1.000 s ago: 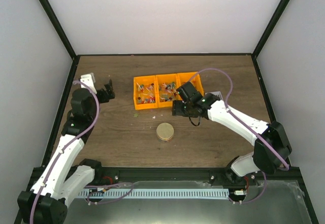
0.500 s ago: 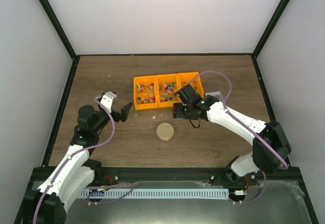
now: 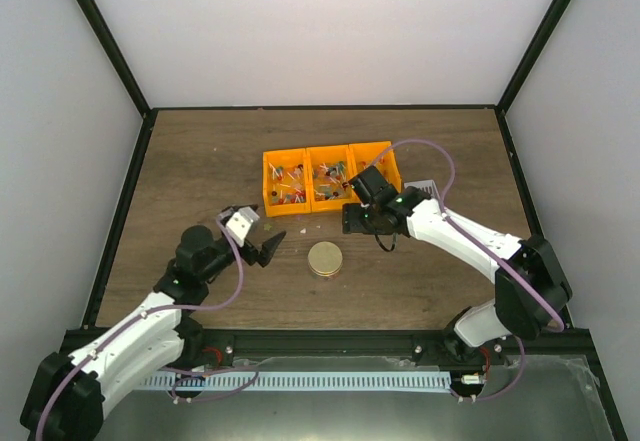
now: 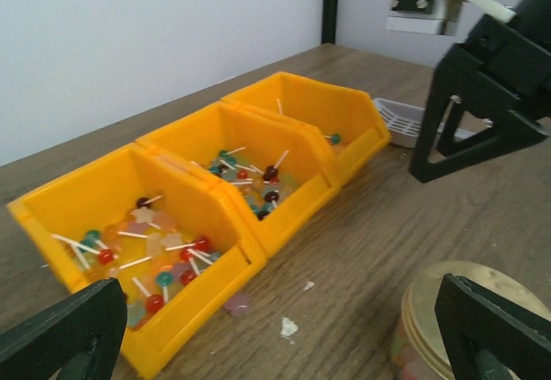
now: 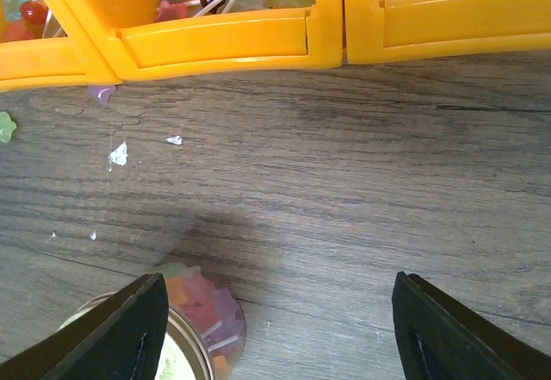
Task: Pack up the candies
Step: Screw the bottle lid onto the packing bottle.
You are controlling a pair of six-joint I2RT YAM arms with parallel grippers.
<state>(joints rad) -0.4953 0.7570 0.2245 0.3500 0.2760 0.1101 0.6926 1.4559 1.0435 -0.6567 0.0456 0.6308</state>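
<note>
The candies (image 4: 159,255) are small lollipops and flower-shaped sweets in mixed colours. They lie in three joined orange bins (image 3: 330,176), and one pale purple candy (image 4: 237,304) lies loose on the wood in front. A jar with a round gold lid (image 3: 324,259) stands in front of the bins, with coloured sweets showing through its side (image 5: 202,315). My left gripper (image 3: 262,236) is open, just left of the jar, and faces the bins. My right gripper (image 3: 352,223) hangs open above the wood between the bins and the jar, with nothing between its fingers (image 5: 112,328).
A white slotted scoop (image 3: 422,189) lies right of the bins, behind my right arm. White crumbs (image 5: 118,153) and two stray sweets (image 5: 102,94) dot the wood near the bins' front. The dark frame rails run along the table's sides.
My left arm has swung from the table's left edge toward the middle and now sits beside the jar. The right arm has barely moved.
</note>
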